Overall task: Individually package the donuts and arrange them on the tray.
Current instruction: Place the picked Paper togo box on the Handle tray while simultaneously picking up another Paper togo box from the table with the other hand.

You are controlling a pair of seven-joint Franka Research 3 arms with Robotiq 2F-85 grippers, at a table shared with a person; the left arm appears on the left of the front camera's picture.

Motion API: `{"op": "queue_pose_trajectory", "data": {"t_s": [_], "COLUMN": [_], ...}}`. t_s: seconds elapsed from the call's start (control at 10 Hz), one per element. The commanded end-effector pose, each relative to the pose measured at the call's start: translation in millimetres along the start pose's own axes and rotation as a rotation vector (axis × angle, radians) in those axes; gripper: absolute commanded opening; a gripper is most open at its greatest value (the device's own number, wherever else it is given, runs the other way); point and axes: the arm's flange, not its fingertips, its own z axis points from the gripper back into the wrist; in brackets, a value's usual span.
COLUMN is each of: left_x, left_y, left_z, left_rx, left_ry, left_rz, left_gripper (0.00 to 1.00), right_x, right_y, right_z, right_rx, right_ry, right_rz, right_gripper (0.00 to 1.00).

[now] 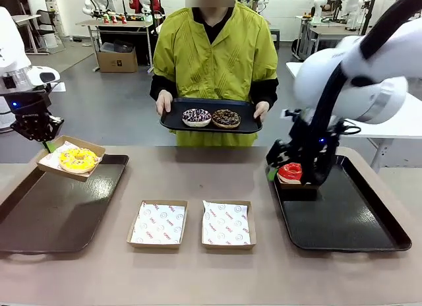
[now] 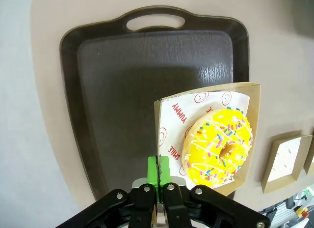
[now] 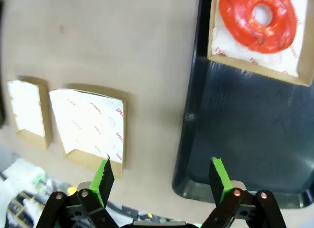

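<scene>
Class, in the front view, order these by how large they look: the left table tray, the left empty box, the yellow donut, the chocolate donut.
1. left table tray
2. left empty box
3. yellow donut
4. chocolate donut: looks smaller, but it is farther off, so unsure

I work in a robotics lab: behind my surface [image 1: 198,181], the upper part of the frame shows a bare grey floor [image 1: 105,101], more worktables [image 1: 99,22] and a shipping carton [image 1: 117,59].
</scene>
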Motion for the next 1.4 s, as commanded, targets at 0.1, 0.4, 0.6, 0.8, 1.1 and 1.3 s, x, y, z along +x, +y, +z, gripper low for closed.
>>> {"op": "queue_pose_trajectory", "data": {"t_s": [0.1, 0.4, 0.6, 0.8, 1.1, 1.3], "left_x": [27.3, 44.5, 49.5, 49.7, 38.8, 44.9], "left_y": [8.9, 5.4, 3.9, 2.0, 0.5, 1.2], "left_z": [-20.4, -40.1, -47.8, -56.7, -64.8, -63.8], "left_rx": [-0.055, -0.072, -0.094, -0.107, -0.113, -0.111], "left_ry": [-0.001, -0.011, -0.017, -0.009, -0.022, 0.004], "left_rz": [-0.059, -0.072, -0.053, -0.009, 0.049, 0.020], "left_gripper": [0.01, 0.01, 0.01, 0.01, 0.01, 0.01], "right_x": [-20.4, -31.4, -27.2, -21.8, -18.6, -25.0], "right_y": [55.7, 89.3, 91.8, 91.1, 88.5, 82.6], "right_z": [-36.0, -66.0, -85.8, -99.3, -103.0, -100.3], "right_rx": [-0.169, -0.188, -0.207, -0.216, -0.226, -0.202], "right_ry": [-0.002, -0.009, 0.001, 0.003, -0.004, 0.030], "right_rz": [-0.065, -0.051, -0.064, -0.085, -0.079, -0.066], "right_gripper": [1.00, 1.00, 1.00, 1.00, 1.00, 1.00]}}
